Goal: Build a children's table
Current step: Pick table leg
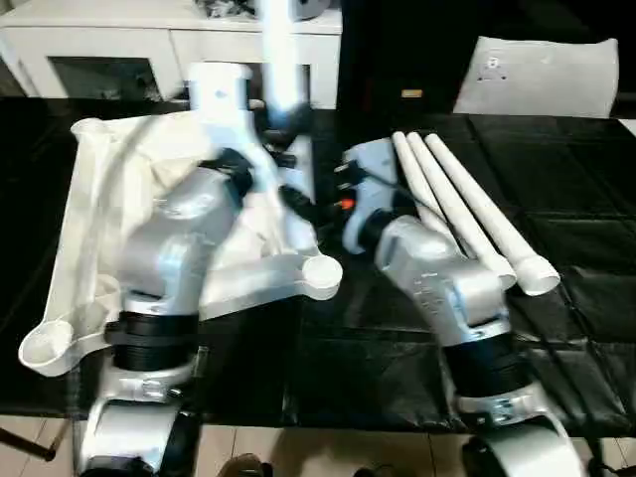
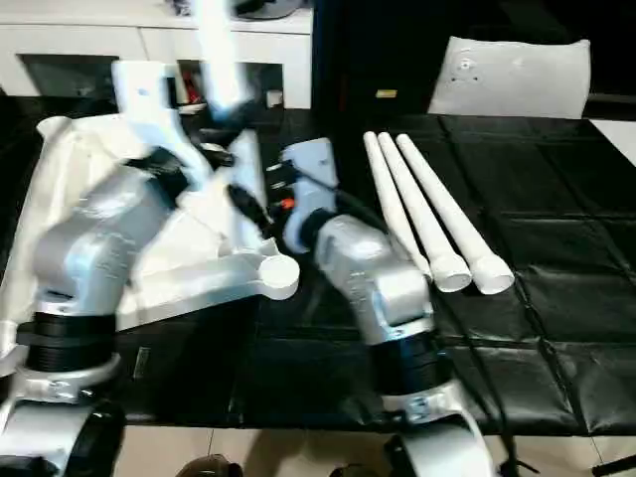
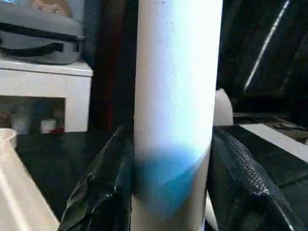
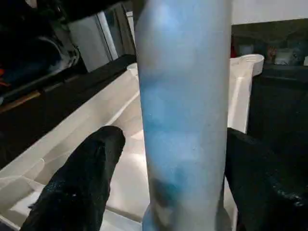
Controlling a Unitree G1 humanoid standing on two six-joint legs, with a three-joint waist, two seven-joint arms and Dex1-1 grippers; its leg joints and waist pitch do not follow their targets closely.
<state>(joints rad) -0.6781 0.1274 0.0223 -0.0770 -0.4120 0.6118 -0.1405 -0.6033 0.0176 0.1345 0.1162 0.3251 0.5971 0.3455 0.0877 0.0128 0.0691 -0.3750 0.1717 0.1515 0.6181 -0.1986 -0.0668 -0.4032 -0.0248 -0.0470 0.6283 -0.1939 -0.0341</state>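
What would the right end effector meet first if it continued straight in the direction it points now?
Most likely the upright table leg, standing directly between the right end effector's open fingers. Behind it lies the table top; depth is unclear.

From my seat the head views look soft and motion-smeared, the upright leg (image 1: 281,60) at twelve o'clock blown out by glare, the black table cover (image 1: 556,199) dim, both wrist views bluish and unfocused.
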